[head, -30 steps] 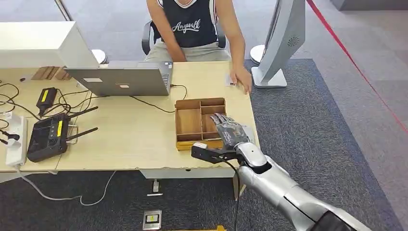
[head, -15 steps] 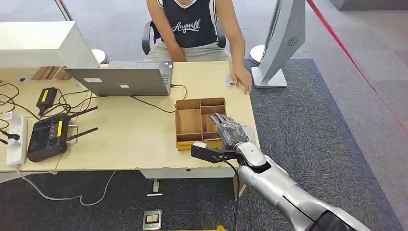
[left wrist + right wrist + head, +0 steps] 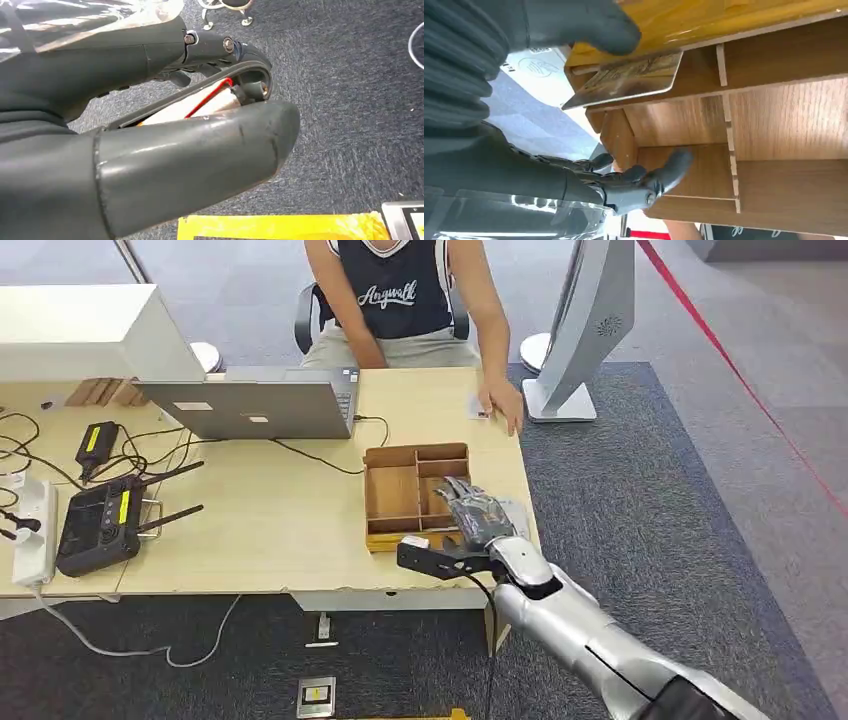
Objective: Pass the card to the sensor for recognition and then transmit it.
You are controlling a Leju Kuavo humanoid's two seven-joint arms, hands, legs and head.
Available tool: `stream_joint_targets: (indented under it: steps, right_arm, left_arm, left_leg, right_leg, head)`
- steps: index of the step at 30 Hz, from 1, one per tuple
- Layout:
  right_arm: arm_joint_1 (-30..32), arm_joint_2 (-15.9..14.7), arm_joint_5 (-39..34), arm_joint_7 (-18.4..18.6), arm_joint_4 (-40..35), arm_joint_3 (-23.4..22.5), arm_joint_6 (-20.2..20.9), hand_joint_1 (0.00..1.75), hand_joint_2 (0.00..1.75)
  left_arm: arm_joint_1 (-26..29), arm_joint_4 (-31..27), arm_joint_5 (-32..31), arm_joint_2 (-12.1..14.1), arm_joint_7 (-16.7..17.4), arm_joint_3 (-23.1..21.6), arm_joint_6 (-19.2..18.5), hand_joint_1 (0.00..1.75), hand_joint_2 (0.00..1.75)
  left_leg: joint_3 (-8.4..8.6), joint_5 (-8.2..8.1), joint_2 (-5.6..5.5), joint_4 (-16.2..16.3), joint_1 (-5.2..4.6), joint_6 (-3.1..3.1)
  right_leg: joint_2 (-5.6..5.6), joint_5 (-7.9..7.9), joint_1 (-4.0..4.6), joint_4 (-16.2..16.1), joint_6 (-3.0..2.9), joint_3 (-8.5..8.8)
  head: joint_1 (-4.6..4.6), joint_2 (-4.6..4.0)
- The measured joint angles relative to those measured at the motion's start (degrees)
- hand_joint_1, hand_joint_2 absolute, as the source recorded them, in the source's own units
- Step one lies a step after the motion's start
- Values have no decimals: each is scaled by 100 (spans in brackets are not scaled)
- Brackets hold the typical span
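A tan card leans tilted in a front compartment of the wooden organiser box near the table's right front corner. My right hand hovers over the box's right side with its fingers spread above the compartments. Its thumb lies along the box's yellow front edge, just over the card. I cannot tell if the thumb touches the card. My left hand hangs over the grey carpet with its fingers curled in. A person's hand rests beside a small white device at the table's far right.
A laptop stands at the back centre with a cable running toward the box. A black remote controller and a power strip lie at the left. A tall white stand rises beyond the table's right end. A person sits behind the table.
My right hand has barely shifted, its fingers dipping slightly lower over the box. Everything else stays as it was.
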Motion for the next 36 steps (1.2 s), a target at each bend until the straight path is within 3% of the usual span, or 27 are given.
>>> stream_joint_targets:
  steps: [30,36]
  right_arm:
    - [-115,125,-64,-48,302,0,-13,175,175]
    - [-113,118,-103,4,258,-4,-265,175,175]
  left_arm:
    - [-1,0,-122,-24,-83,0,2,0,0]
    - [1,0,-245,-24,-157,9,2,0,0]
  left_leg:
    - [4,0,1,0,0,0]
    - [2,0,0,0,0,0]
  right_leg:
    - [0,1,0,0,0,1]
    - [0,1,0,0,0,1]
  head:
    - [0,0]
    - [0,0]
